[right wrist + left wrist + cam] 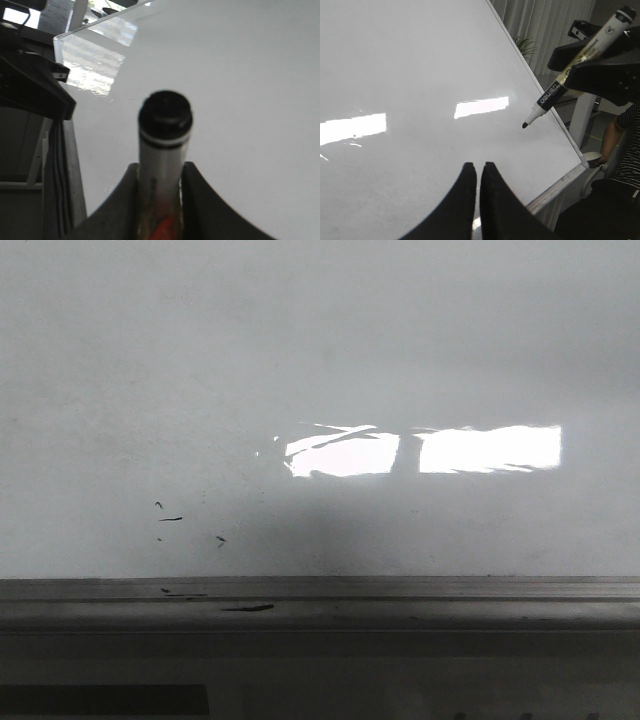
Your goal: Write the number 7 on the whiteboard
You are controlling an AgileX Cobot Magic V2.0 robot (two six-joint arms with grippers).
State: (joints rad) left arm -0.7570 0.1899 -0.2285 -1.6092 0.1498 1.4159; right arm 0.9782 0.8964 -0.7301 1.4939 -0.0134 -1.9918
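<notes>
Large glossy white whiteboard (pixel 320 360), blank apart from stray specks; no numeral drawn. Right gripper (pixel 160 200) clamps white black-tipped marker (pixel 555 90), tip just off board. Left gripper (pixel 479 172) closed, empty.

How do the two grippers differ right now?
The right gripper is shut on the marker, its fingers pressing the barrel from both sides; the left gripper holds nothing, its fingers closed together. The right one aims the marker tip at the whiteboard, while the left only hovers over it. Both have dark curved fingers.
</notes>
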